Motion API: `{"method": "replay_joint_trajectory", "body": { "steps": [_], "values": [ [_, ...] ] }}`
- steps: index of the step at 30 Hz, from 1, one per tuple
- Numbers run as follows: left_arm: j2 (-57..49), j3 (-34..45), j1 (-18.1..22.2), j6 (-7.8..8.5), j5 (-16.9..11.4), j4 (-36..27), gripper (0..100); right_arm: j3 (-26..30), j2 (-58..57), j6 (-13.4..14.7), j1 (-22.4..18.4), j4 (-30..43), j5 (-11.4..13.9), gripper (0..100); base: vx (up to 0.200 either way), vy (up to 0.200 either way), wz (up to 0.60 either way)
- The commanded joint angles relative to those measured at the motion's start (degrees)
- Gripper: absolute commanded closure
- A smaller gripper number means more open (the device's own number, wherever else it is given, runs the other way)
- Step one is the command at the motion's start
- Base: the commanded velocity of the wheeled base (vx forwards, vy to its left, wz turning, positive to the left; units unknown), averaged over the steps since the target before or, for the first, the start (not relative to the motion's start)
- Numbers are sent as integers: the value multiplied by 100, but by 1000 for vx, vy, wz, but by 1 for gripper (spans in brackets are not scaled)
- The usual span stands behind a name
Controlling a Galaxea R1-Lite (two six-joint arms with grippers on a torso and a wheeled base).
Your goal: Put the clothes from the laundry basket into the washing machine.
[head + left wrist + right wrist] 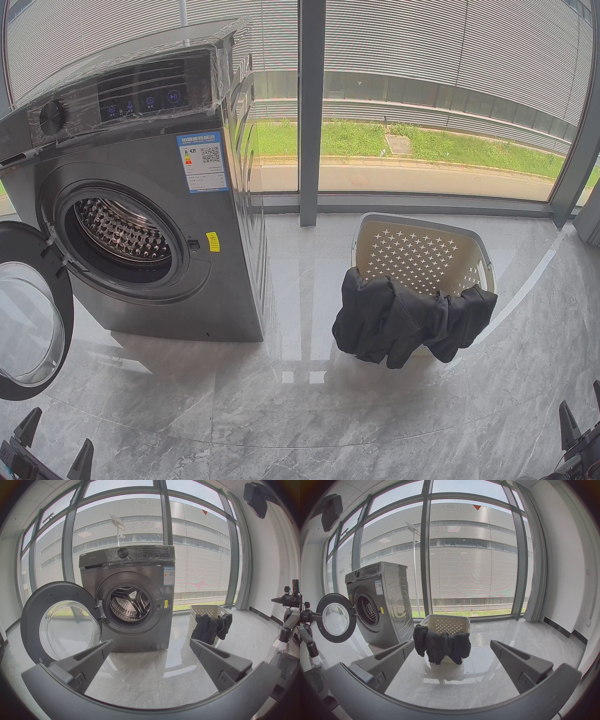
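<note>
Down on the grey marble floor [300, 406], head view first: the dark grey front-loading washing machine [156, 300] sits to the robot's left. Its round glass door [28, 312] is swung right out to the left, so the steel drum [122, 231] faces the robot with nothing in the way. Well apart to the right is the cream perforated plastic laundry basket [425, 250], upright, mouth up. The black clothes [406, 319] are slung over its near rim, mostly hanging down the outside. That bundle's long axis runs along the rim, side to side across the robot's front, with the loose ends pointing down at the floor. The left end effector [59, 431] and right end effector [581, 409] both sit low at the near edge, well short of everything.

Left wrist view: its fingers [90, 661] are spread wide with nothing between them, aimed roughly at the machine's front.

Right wrist view: same deal, fingers [518, 664] wide and empty, lined up pretty much dead on the basket and the draped cloth.

My read is that this is the very first step, nothing picked up yet. The next move probably goes to the right arm, since it's already lined up. It needs to go forward and down to the rim and bite across the bundle's short way near the middle. Then it lifts high enough that the tails clear the rim without dragging the basket, and swings left to the drum.
</note>
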State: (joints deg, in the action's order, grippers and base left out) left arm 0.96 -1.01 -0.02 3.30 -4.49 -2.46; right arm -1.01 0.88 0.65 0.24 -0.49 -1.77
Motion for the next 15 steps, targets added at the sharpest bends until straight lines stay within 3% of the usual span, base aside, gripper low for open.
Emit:
{"method": "replay_joint_trajectory", "body": {
  "steps": [1, 11, 15],
  "values": [
    [-96, 101, -6, 4, 0, 0, 0, 101, -88, -3, 2, -4, 1, 0, 0, 0, 0],
    [-96, 101, -6, -5, 0, 0, 0, 101, -88, -3, 2, -4, 1, 0, 0, 0, 0],
    [-96, 101, 2, -32, 0, 0, 0, 101, -88, -3, 2, -4, 1, 0, 200, 0, 0]
  ]
}}
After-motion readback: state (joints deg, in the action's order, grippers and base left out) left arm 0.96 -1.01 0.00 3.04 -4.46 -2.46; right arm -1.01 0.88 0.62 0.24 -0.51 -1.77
